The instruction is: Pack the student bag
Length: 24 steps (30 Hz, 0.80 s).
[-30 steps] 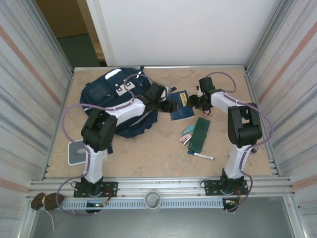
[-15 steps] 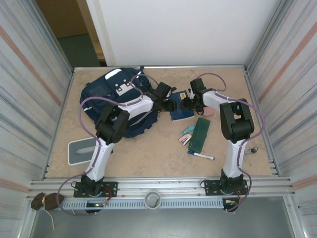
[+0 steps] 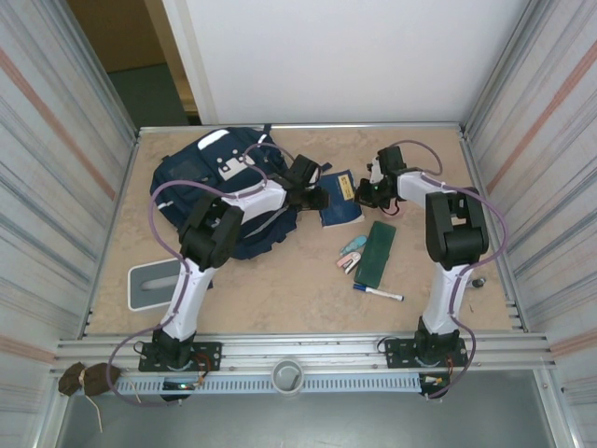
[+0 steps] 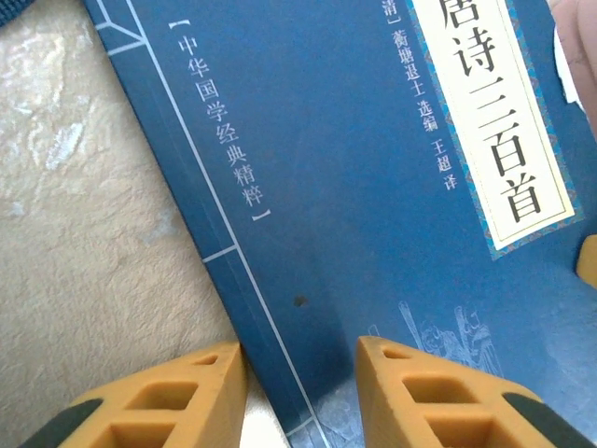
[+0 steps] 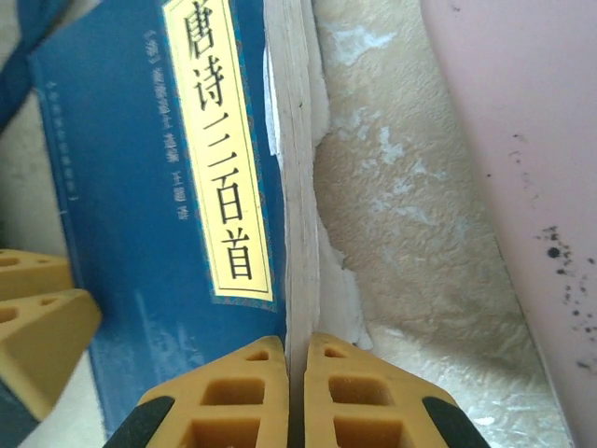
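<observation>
Nearest the arm bases, a flat grey-and-white pad lies at the left of the table, well apart from a marker on the right. Just beyond the marker is a green case, with a few small pink and teal items touching its left side. Farther on, mid-table, lies a blue book with a yellow title label, and both arms reach to it from opposite sides. The left gripper is at the book's spine edge with its jaws apart and nothing clamped. One finger is over the bare table and the other is over the cover, so the spine line runs between them. The right gripper is clenched, its two fingertips pressed together right at the book's white page edge. Whether a leaf is pinched between them I cannot tell. A pale pink thing lies on the table just past that page edge; what it is I cannot tell. The bag lies farthest, at the far left of the table, under the left arm's forearm. Its right edge is just beside the book.
</observation>
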### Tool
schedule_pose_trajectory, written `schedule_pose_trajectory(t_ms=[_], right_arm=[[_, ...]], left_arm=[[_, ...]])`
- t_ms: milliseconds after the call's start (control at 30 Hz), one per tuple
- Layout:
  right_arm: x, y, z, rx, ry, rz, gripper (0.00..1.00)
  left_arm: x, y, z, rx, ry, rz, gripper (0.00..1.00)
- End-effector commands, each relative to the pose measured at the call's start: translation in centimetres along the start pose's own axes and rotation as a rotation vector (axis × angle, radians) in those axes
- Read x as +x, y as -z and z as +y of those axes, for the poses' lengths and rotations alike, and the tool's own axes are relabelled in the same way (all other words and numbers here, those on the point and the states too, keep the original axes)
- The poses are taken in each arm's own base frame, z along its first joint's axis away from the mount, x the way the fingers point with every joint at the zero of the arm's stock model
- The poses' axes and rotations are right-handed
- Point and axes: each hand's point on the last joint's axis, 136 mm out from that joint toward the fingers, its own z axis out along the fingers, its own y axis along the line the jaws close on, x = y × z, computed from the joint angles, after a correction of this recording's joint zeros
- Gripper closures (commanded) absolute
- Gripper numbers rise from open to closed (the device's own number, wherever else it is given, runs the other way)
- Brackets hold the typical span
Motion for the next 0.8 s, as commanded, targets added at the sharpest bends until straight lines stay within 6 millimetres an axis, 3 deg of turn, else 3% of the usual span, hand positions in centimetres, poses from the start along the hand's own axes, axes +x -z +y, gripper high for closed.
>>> schedule_pose_trajectory(t_ms=[0,167,200,433,600,767], right_arm=[[-0.3,2.3,4.2,-0.199,-0.004,-0.020,1.00],[-1.2,5.9,5.1,-0.291,-0.047,-0.098,1.00],[-1.4,6.7,5.5,-0.322,-0.059,-0.116,1.00],[-2.6,13.0,8.5,-0.502,-0.083,-0.232,1.00],[-2.5,17.5,11.4,-0.616,-0.055,-0.291,1.00],[-1.5,21.0,14.5,-0.703,-0.005,-0.319,1.00]], left_arm=[[0.7,1.1,-1.9,0.107,0.019,0.020,0.61],[-1.3,5.4,-2.6,0.226,0.063,-0.059,0.50],[-2.3,7.3,-3.4,0.267,0.058,-0.092,0.47],[-4.1,15.0,-5.5,0.444,0.056,-0.202,0.35],[-4.3,18.4,-5.5,0.503,0.089,-0.242,0.28],[-4.6,20.2,-5.9,0.565,0.108,-0.237,0.21]])
